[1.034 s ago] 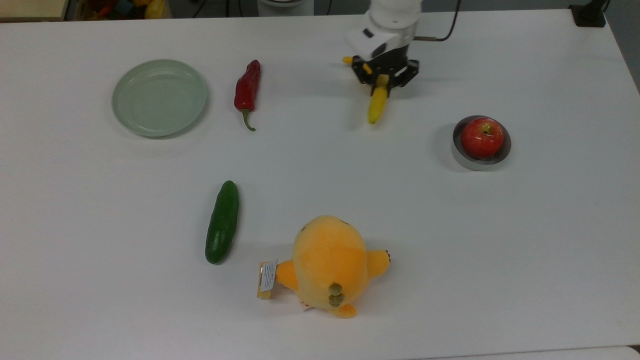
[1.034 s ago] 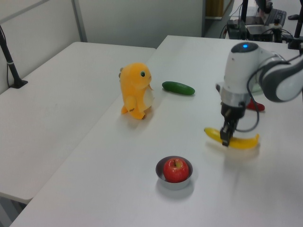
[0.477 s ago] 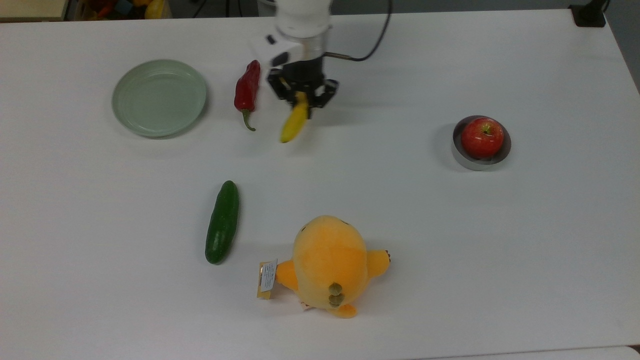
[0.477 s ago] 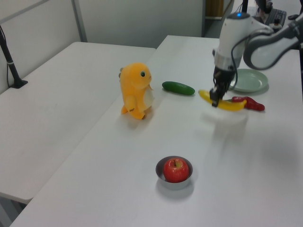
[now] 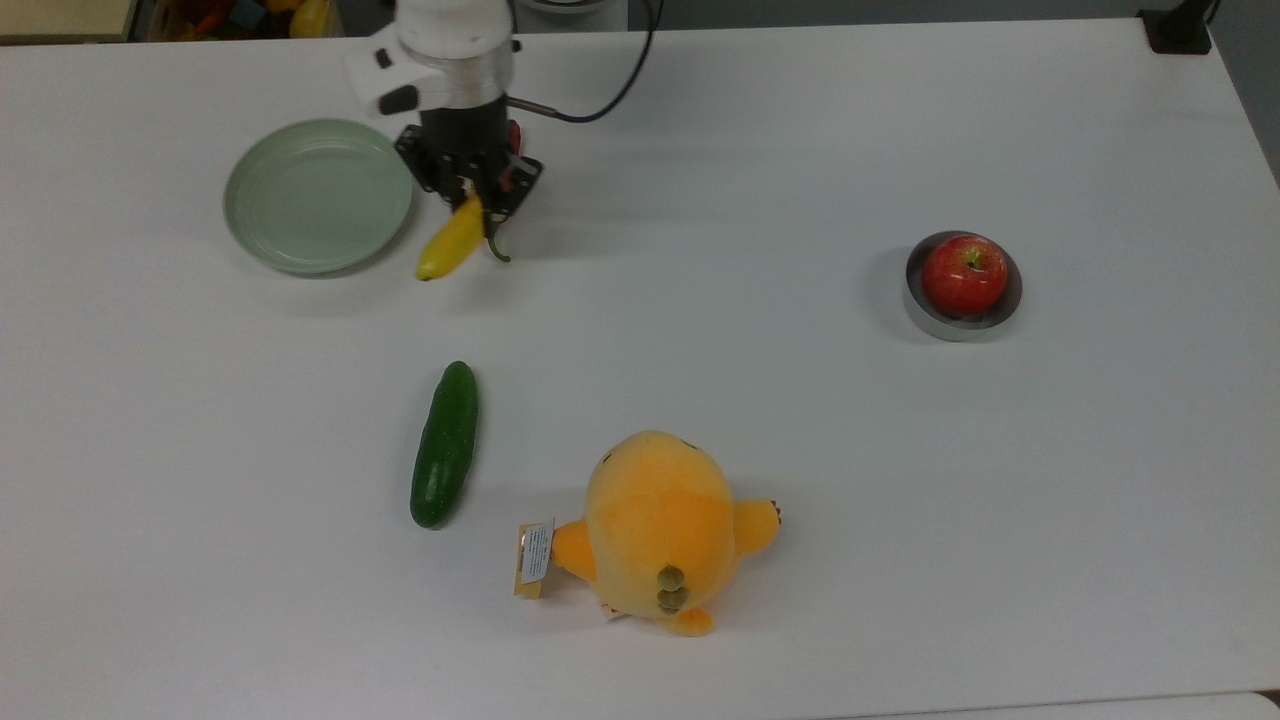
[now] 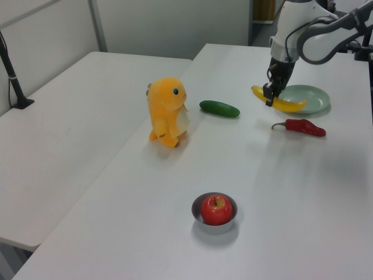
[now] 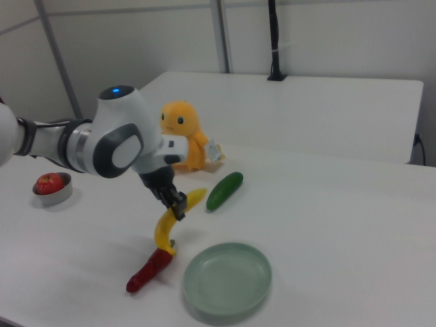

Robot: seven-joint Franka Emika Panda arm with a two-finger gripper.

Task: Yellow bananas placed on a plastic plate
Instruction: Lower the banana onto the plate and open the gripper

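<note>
Above the desk [image 5: 800,150], just beside the pale green plate [image 5: 318,195] at the top view's left, my pincer [image 5: 468,195] is clamped on the yellow banana [image 5: 450,243] (lifted, not over the plate). Directly under it lies a red chilli [image 6: 302,126]. The cucumber [image 5: 444,443], plush toy [image 5: 655,525] and apple [image 5: 964,274] in its grey dish [image 5: 938,322] sit well apart.
</note>
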